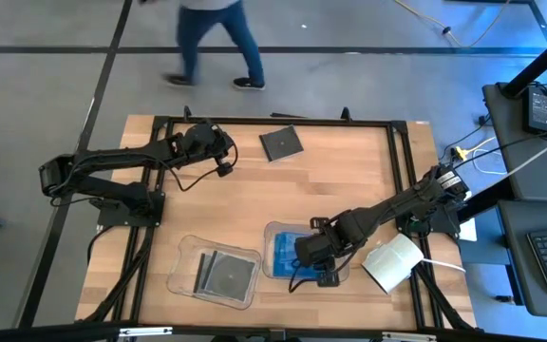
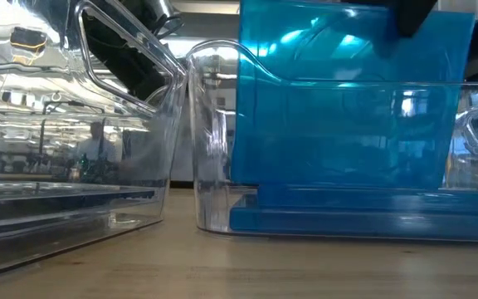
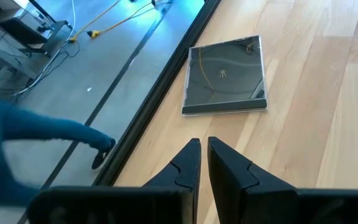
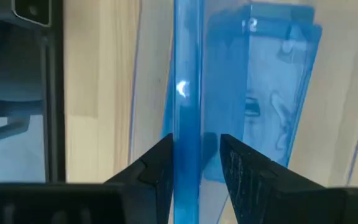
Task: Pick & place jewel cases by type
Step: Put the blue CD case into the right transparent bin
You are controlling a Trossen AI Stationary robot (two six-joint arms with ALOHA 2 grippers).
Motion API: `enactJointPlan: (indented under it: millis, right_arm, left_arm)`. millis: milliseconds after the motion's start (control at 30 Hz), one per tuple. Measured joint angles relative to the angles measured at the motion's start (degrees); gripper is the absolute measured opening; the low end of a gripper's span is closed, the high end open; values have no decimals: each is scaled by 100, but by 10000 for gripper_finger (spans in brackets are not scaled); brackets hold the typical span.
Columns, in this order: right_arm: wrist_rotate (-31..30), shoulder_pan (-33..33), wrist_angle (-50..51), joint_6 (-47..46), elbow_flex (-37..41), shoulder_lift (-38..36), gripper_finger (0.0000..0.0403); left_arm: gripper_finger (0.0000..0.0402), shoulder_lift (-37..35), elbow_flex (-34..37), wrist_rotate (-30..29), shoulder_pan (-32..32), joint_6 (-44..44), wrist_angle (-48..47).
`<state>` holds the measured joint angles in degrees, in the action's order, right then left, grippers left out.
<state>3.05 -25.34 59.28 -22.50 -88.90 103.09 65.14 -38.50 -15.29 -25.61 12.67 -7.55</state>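
Desk (image 1: 349, 180): pale wooden top inside a dark frame, carrying two clear trays near the front edge and one loose case near the back edge.

Left tray (image 1: 183, 258): clear, shallow, rounded corners, at the front edge left of centre. It holds dark jewel cases (image 1: 224, 275) lying flat, a round disc showing through.

Right tray (image 1: 272, 235): same kind, just beside the first, front edge near centre. It holds blue jewel cases (image 2: 355, 218) lying flat on its floor.

Right hand (image 1: 304, 249): over the right tray, fingers part open astride the thin edge of a blue jewel case (image 4: 186, 93), which stands upright on edge inside the tray above the flat ones.

Left hand (image 1: 228, 149): near the back edge, left of centre, fingers nearly together and holding nothing.

Black jewel case (image 3: 226, 74): flat on the desk near the back edge, just ahead of the left hand and apart from it.

Handling, as a judgement: the cases look light, stiff and thin, of hard smooth plastic likely to slip and to crack under a hard squeeze. A case lying flat offers little to pinch; the best hold seems to be across two opposite edges, or by one rim once it is tipped up. The upright blue case could topple or swing if let go too high.
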Motion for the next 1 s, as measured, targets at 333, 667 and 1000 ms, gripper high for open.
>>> enactJointPlan:
  millis: [333,667,1000]
  right_arm:
    - [-427,4,-308,179,189,2,128]
    - [-325,21,-548,70,323,0,128]
    - [-490,27,-727,344,323,0,128]
  left_arm:
    - [27,0,0,366,2,-90,0]
    - [24,0,0,494,2,-112,0]
    - [28,-1,0,494,2,-157,0]
